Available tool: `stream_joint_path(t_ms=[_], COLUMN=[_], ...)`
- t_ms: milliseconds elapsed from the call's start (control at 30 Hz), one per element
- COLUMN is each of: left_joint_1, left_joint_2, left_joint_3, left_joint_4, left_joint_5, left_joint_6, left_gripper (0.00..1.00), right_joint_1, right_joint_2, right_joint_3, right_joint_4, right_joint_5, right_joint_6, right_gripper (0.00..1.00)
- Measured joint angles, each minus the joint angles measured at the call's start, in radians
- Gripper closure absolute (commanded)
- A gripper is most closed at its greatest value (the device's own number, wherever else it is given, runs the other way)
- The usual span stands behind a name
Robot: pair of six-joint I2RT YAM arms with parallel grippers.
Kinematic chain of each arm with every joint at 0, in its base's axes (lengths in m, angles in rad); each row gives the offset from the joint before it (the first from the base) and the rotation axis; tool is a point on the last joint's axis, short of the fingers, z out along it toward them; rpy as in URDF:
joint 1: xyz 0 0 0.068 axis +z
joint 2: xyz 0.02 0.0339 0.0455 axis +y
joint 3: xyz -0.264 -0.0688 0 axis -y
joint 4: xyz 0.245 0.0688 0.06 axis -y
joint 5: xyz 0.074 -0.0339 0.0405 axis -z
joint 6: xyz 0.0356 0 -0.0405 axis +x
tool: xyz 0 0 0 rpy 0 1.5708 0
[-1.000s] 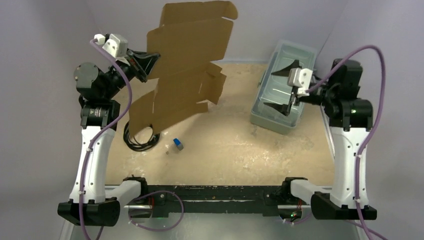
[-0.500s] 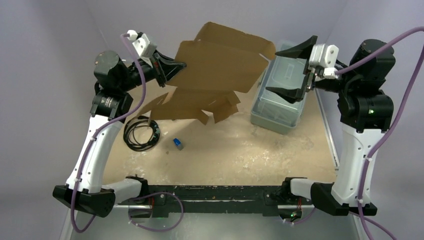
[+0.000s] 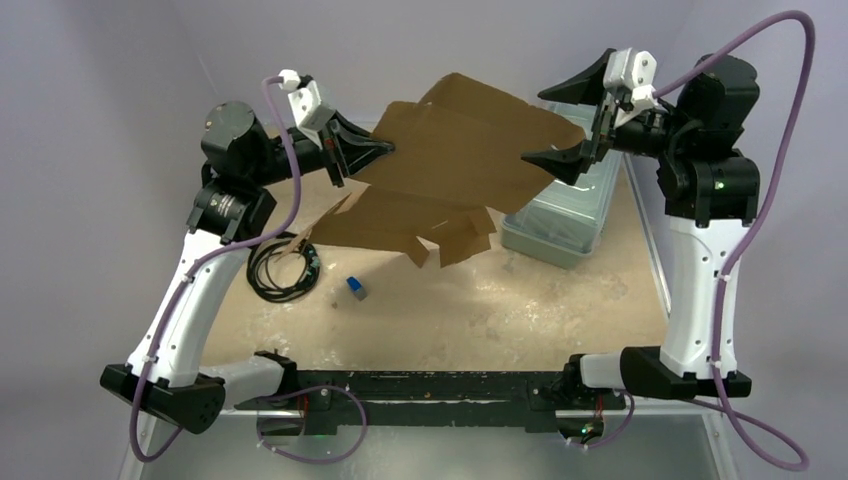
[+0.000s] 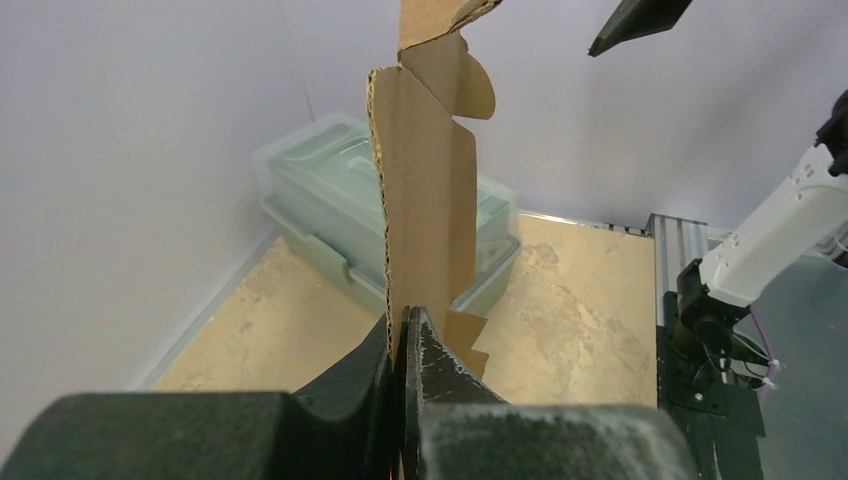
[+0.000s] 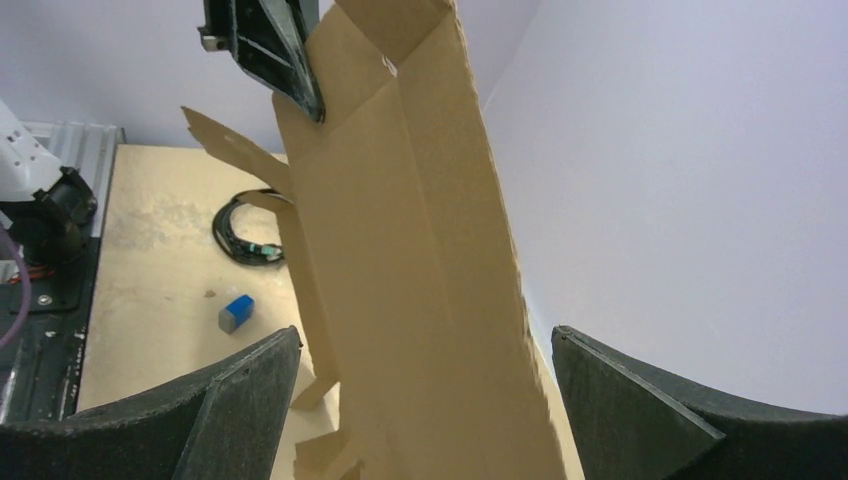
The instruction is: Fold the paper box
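No folds made yet: the left gripper [image 3: 385,150] pinches the unfolded paper box [image 3: 460,150] aloft at nine o'clock; the right gripper [image 3: 533,127], spread wide, straddles its three o'clock edge.

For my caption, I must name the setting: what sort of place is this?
Probably a robot lab test bench: two arms bolted to a worn table, plain pale walls around it, and a cable coil.

You're looking at a plain brown box [image 3: 450,150] in the upper middle, a pale green see-through bin [image 3: 560,230] right of it, a mottled tan table [image 3: 480,310], a black cable coil [image 3: 283,270] at left and a blue block [image 3: 355,290] near centre.
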Motion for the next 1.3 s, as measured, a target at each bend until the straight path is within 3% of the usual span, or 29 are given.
stream_joint_path(t_ms=[233, 433, 533, 567, 667, 700, 867, 933, 1033, 1167, 1300], left_joint_1=[-0.06, -0.103, -0.117, -0.12, -0.126, -0.126, -0.128, -0.133, -0.14, -0.133, -0.132], left_joint_2=[0.023, 0.045, 0.056, 0.059, 0.065, 0.068, 0.07, 0.067, 0.045, -0.105, -0.388], left_joint_3=[0.009, 0.018, 0.027, 0.028, 0.028, 0.028, 0.029, 0.029, 0.022, -0.116, -0.377], left_joint_4=[-0.037, -0.062, -0.076, -0.081, -0.09, -0.092, -0.103, -0.103, -0.102, -0.073, -0.026], left_joint_5=[0.002, -0.005, -0.01, -0.011, -0.014, -0.018, -0.057, -0.09, -0.188, -0.441, -0.633], left_joint_6=[0.035, 0.073, 0.095, 0.101, 0.114, 0.117, 0.138, 0.138, 0.131, 0.072, -0.037], left_gripper=[1.0, 1.0, 1.0, 1.0, 1.0, 1.0, 0.98, 0.79, 0.39, 0.17, 0.1], right_joint_1=[0.045, 0.128, 0.163, 0.168, 0.177, 0.178, 0.183, 0.183, 0.179, 0.104, 0.024], right_joint_2=[0.02, 0.022, 0.029, 0.032, 0.037, 0.037, 0.032, 0.019, -0.027, -0.154, -0.29], right_joint_3=[-0.002, -0.045, -0.059, -0.06, -0.06, -0.06, -0.061, -0.069, -0.115, -0.245, -0.415], right_joint_4=[0.0, -0.029, -0.071, -0.079, -0.109, -0.114, -0.139, -0.138, -0.112, -0.019, 0.115], right_joint_5=[0.027, 0.092, 0.135, 0.143, 0.166, 0.169, 0.185, 0.186, 0.188, 0.176, 0.156], right_joint_6=[0.0, -0.039, -0.076, -0.084, -0.115, -0.124, -0.138, -0.137, -0.097, 0.022, 0.157], right_gripper=[0.04, 0.2, 0.38, 0.5, 0.96, 1.0, 1.0, 1.0, 1.0, 1.0, 1.0])
